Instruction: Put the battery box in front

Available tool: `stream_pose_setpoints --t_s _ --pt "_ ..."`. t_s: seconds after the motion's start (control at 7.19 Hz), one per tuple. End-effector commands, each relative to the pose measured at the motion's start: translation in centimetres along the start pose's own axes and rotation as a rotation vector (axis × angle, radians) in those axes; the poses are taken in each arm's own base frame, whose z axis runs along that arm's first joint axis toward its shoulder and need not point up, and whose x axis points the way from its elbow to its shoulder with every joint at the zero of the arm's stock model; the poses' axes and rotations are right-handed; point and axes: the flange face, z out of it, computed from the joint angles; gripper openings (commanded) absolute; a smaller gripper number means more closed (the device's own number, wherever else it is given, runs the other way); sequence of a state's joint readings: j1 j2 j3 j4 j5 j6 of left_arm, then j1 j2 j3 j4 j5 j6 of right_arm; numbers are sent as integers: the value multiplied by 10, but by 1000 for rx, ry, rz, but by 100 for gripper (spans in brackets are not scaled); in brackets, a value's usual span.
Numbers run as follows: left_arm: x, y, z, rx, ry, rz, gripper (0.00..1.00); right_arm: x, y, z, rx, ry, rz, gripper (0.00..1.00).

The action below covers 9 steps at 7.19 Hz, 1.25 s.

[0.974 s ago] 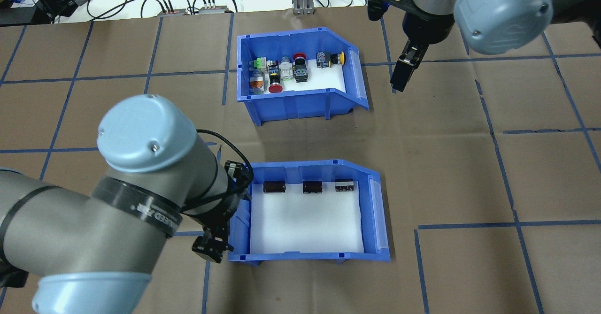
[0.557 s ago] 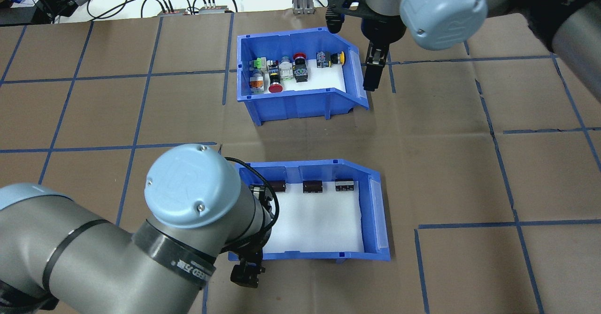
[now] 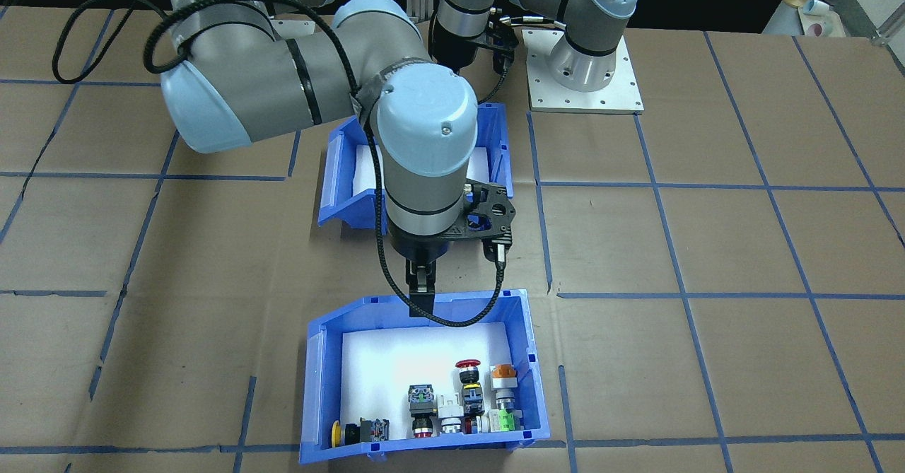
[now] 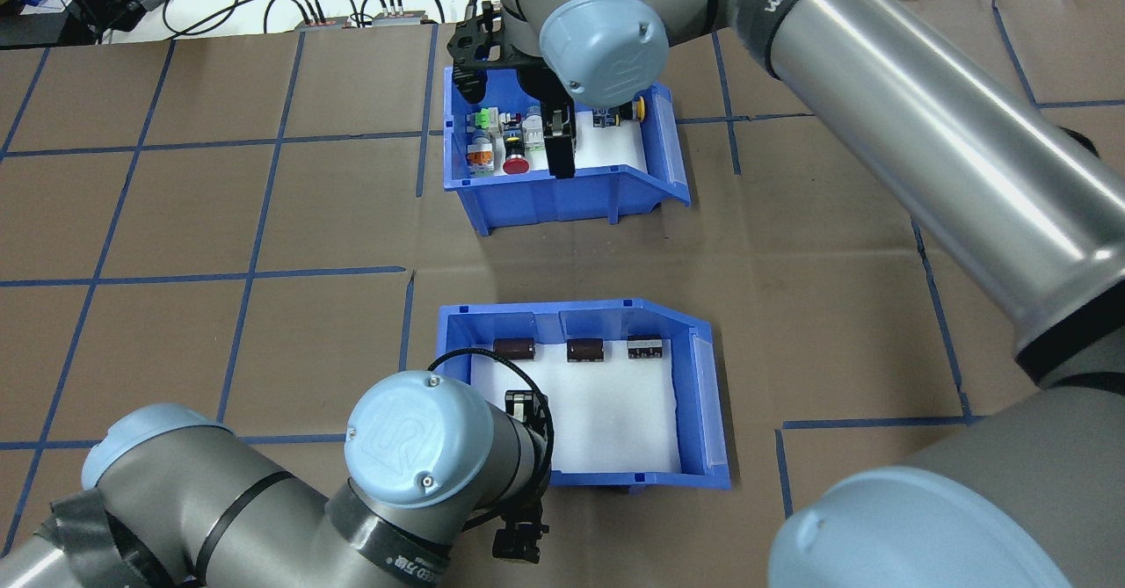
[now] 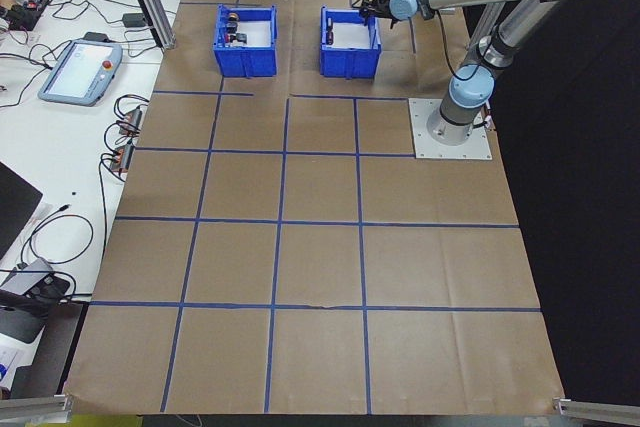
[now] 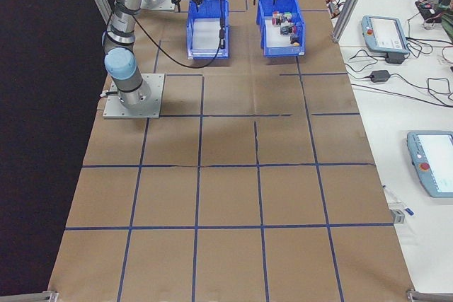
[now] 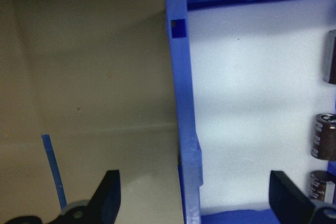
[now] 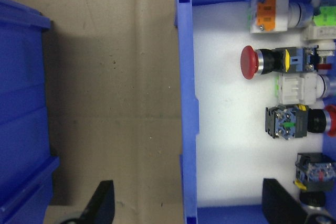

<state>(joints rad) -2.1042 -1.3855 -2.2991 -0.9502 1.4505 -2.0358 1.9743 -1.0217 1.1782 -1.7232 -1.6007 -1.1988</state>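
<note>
Start at the left of the overhead view: your left claw [image 4: 518, 474] hangs over the near wall of the battery box [image 4: 710, 395], close to the box's closed left end. Its fingers stand apart and straddle that wall. In the left wrist view you see one fingertip [image 7: 107, 190] outside over the brown table [image 7: 89, 66] and the other [image 7: 283, 192] inside over the white foam floor [image 7: 252, 98], with the blue wall running up between them. Neither fingertip visibly touches the wall.

The battery box sits on the table in the row nearer the robot, its sloped cut-away end pointing to the robot's right. Three dark cylinders [image 4: 584, 350] lie in a line along its far wall, well apart from the claw.

Further on, the second blue bin [image 4: 580, 192], the one with the coloured push-button switches [image 4: 516, 164], stands beyond the battery box, across a strip of bare table. Your right claw [image 4: 559, 144] hovers over that bin's near wall, fingers apart too. The right wrist view shows one fingertip [image 8: 102, 200] outside the wall and one [image 8: 281, 200] over the foam by the switches.
</note>
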Motion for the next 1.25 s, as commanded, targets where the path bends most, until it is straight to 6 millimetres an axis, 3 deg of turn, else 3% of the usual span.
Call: stream_pose_setpoints --t_s 0.0,0.14,0.28,0.56,0.7,0.83,0.97,1.11 --pt "4 -1 18 27 -35 0 99 5 -23 34 1 0 -33 100" --pt "6 -1 28 40 -58 -6 98 3 -35 51 -11 -11 -36 100" --pt "7 -1 31 41 -67 -10 86 -5 -48 69 -37 -14 -63 100" --pt "8 -2 40 52 -87 -14 76 0 -37 97 -26 41 -77 100" --pt "11 -1 46 53 -97 -17 76 -3 -35 106 -13 78 -77 96" --pt "14 0 48 46 -89 -16 75 -7 -29 108 -20 77 -60 72" --pt "13 1 46 39 -87 -14 59 -4 -29 101 -23 93 -62 49" --pt "18 4 41 14 -44 -7 21 -5 -31 97 -18 97 -72 29"
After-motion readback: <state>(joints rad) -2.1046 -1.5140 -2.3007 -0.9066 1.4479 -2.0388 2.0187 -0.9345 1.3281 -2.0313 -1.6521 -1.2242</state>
